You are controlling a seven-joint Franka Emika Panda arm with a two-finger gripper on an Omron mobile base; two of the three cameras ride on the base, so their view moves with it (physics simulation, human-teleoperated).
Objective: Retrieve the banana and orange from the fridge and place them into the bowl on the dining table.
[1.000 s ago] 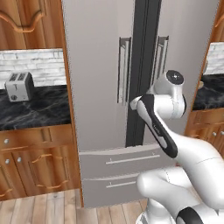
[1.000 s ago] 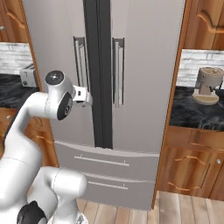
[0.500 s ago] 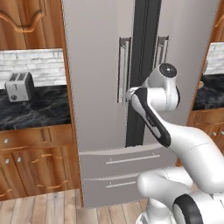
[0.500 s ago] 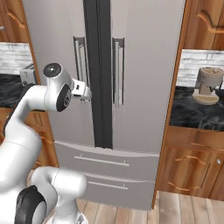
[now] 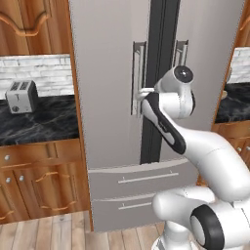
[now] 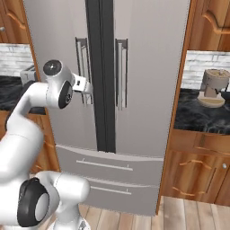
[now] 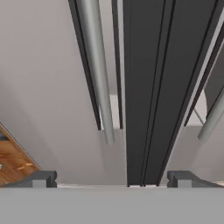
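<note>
The grey fridge stands shut, both doors closed along the dark centre seam. The banana and orange are hidden behind its doors. The bowl and dining table are out of view. My gripper is open and still short of the left door's bar handle, nothing between its fingers. From the right base view the gripper sits in front of that same handle. In the hand view the left handle runs up ahead, the right handle off to the side, and the fingertips stand wide apart.
A toaster sits on the black counter left of the fridge. A brown appliance stands on the counter at the right. Wooden cabinets flank the fridge, and two drawers lie under its doors.
The arm has swung up and forward, carrying the open gripper from in front of the seam toward the left door's handle. The fridge stays shut.
</note>
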